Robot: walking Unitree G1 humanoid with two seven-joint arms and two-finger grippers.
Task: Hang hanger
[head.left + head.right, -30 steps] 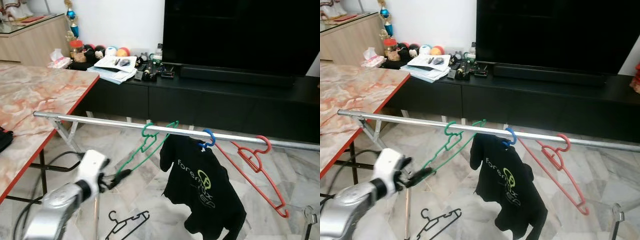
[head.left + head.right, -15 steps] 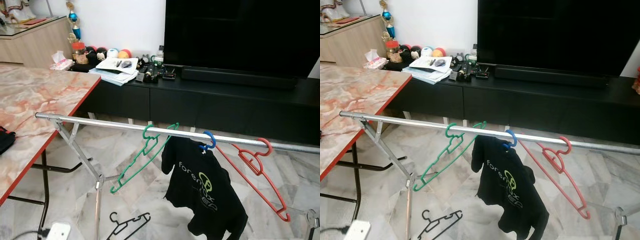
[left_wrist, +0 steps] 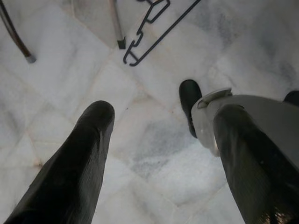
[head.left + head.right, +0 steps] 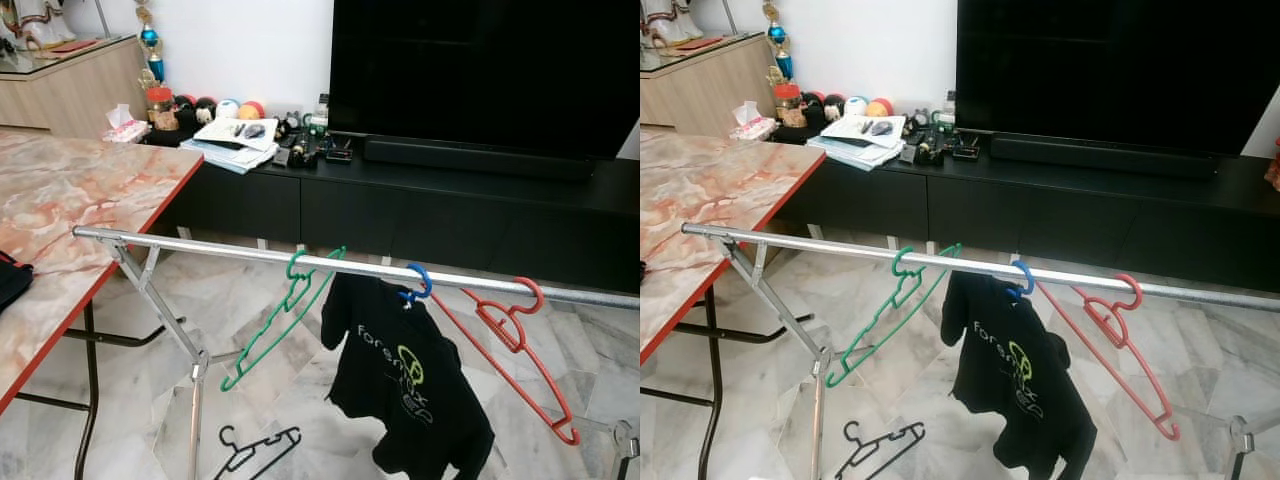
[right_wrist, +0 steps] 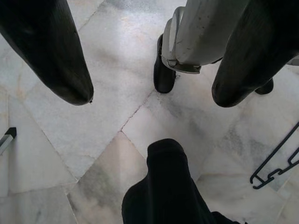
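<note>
Both claws [image 3: 161,121] [image 5: 152,95] down, fingers apart

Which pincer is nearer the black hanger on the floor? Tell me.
Left, probably. The left pincer hangs open above the tiles with the black hanger just beyond its fingers; the right pincer, also open, has it farther off.

Rail, my left stretch: the metal rail [image 4: 200,248] is bare from its end by the marble table [image 4: 70,200] to the green hanger [image 4: 280,320].
Rail, right of that: crowded by the black T-shirt [image 4: 405,375] on its blue hook [image 4: 417,280], then the red hanger [image 4: 510,345].
Under the rail: the slanted stand legs [image 4: 165,320] cross my way.
Floor: a black hanger [image 4: 255,452] lies near the stand's foot.
My left fingers [image 3: 79,158]: spread apart, marble floor [image 3: 154,154] between them.
</note>
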